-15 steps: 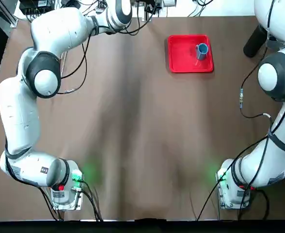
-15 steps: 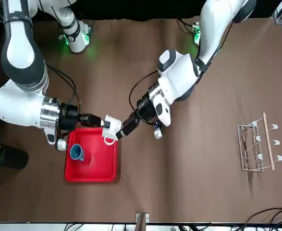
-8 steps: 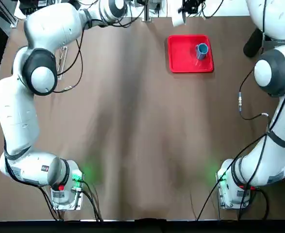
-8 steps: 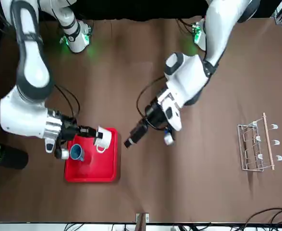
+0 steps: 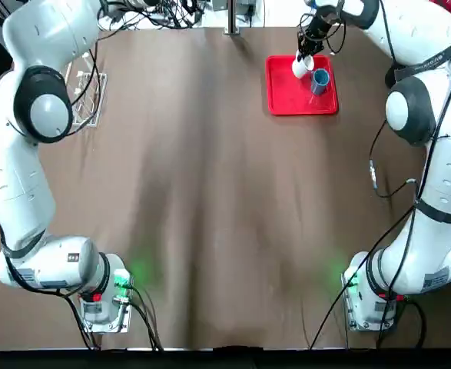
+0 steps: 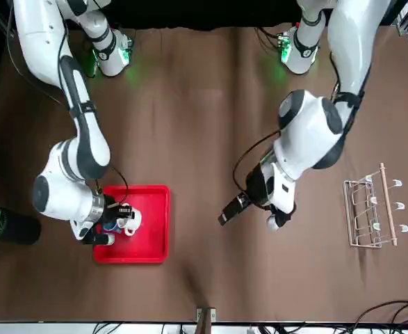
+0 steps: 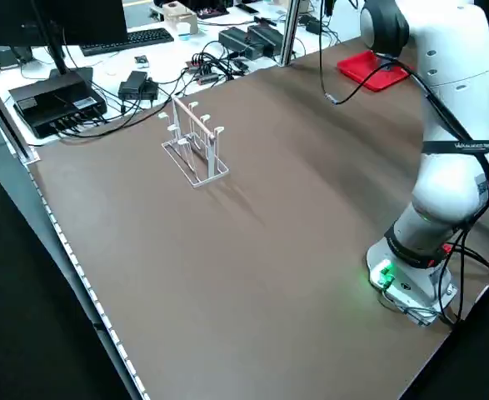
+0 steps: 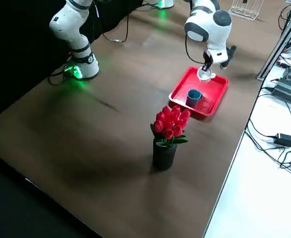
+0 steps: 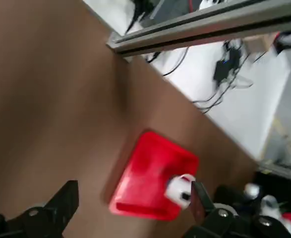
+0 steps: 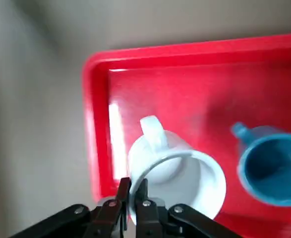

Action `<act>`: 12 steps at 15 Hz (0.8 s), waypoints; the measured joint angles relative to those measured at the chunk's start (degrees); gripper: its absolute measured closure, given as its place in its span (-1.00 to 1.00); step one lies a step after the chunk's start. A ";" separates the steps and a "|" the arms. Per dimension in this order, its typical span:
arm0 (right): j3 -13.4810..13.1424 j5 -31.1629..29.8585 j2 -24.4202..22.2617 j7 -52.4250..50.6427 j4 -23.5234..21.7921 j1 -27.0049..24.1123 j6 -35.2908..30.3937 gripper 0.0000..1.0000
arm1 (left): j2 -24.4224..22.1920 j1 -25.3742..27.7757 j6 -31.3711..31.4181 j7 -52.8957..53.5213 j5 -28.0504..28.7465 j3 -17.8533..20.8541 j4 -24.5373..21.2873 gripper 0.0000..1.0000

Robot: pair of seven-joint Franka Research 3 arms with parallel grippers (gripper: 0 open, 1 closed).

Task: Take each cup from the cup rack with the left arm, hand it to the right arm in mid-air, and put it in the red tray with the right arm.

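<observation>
White cup is over the red tray, its rim pinched between the nearly closed fingers of the right end effector: one finger inside the wall, one outside, a grip that leaves the base free to meet the tray floor. From the right side view it looks low over the tray, though I can't say whether it is touching. Just beside this end effector stands the blue cup, upright and mouth up, so the white one has to go on the bare red next to it without a knock.

Left end effector hangs above the bare worktop, well apart from the tray; its fingers spread wide and hold nothing.

Count: two cups, one blue and one white, both at the one tray. One cup rack, far from either end effector, with none on its pegs.
</observation>
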 joint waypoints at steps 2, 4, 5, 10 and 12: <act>0.00 -3.16 0.88 -2.78 0.01 0.00 0.08 0.83 | -1.39 2.01 -6.25 6.21 0.06 -0.01 -0.01 -0.99; 0.10 -3.94 1.78 -4.78 0.01 0.12 2.02 0.83 | -2.54 4.29 -11.89 12.09 0.06 0.02 -0.02 -0.99; 0.17 -4.29 2.37 -5.39 0.01 0.32 3.49 0.83 | -2.92 5.44 -14.26 14.81 0.07 0.02 -0.04 -0.99; 0.44 -5.40 4.37 -6.98 0.03 1.27 5.55 0.83 | -4.66 11.40 -26.23 28.88 0.10 0.06 -0.04 -0.99; 0.50 -5.40 4.59 -6.98 0.04 1.64 5.55 0.83 | -5.32 13.51 -29.77 32.54 0.21 0.06 -0.05 -0.99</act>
